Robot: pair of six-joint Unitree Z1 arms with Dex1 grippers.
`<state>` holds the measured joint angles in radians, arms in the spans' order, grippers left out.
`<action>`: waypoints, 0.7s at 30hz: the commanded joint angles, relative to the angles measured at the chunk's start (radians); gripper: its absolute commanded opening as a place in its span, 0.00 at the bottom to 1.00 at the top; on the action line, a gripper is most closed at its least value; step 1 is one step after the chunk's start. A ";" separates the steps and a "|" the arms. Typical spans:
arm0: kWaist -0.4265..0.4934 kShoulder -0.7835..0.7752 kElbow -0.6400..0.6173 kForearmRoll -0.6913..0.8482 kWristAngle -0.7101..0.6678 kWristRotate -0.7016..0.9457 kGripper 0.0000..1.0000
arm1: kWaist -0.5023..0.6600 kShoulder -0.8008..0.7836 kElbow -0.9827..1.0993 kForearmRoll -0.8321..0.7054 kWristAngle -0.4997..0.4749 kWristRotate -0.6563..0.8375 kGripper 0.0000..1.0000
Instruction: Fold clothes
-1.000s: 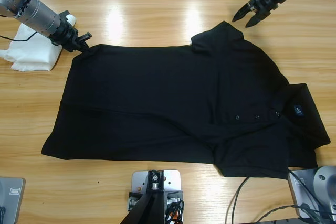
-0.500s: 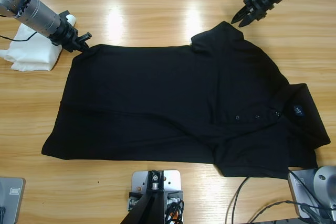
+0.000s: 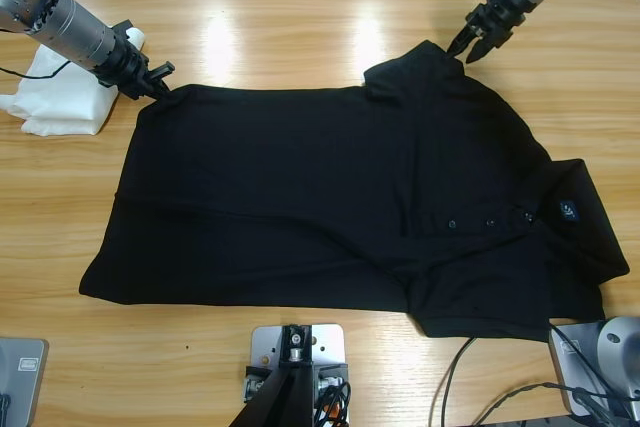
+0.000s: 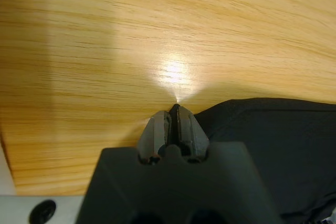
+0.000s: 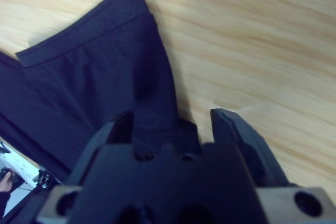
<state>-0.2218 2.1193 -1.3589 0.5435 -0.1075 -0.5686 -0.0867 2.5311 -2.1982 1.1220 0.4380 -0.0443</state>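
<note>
Wooden table (image 3: 300,27) carries the shirt (image 3: 340,207) spread flat, a white garment (image 3: 60,97) beside its hem. My left gripper (image 3: 160,82) pinches the hem corner; my right gripper (image 3: 468,47) straddles the sleeve edge, jaws spread. I judge closing on the sleeve comes next.

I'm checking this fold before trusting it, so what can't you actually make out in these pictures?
- Left gripper: the wrist view shows its jaws closed beside the shirt hem; whether cloth is pinched is hidden.
- Right gripper: one jaw is over the sleeve, its tip dark against the cloth.
- White garment: partly covered by the arm, high view.
- Neck label: too small to read.
</note>
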 commanded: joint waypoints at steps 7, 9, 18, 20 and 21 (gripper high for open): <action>0.010 0.028 0.055 0.019 0.016 -0.014 0.00 | 0.009 0.078 -0.030 0.045 0.072 0.008 0.52; 0.013 0.027 0.055 0.019 0.017 -0.011 0.00 | 0.009 0.081 -0.037 0.048 0.059 0.008 0.53; 0.016 0.025 0.057 0.019 0.017 -0.011 0.00 | 0.028 0.058 -0.050 0.068 0.003 -0.035 0.67; 0.016 0.025 0.059 0.019 0.017 -0.013 0.00 | 0.031 0.048 -0.051 0.069 0.022 -0.035 0.70; 0.016 0.025 0.061 0.019 0.017 -0.013 0.00 | 0.031 0.045 -0.049 0.074 0.048 -0.035 0.70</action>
<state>-0.2199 2.1137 -1.3489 0.5435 -0.1070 -0.5709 -0.0793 2.5372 -2.2406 1.1776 0.4604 -0.0625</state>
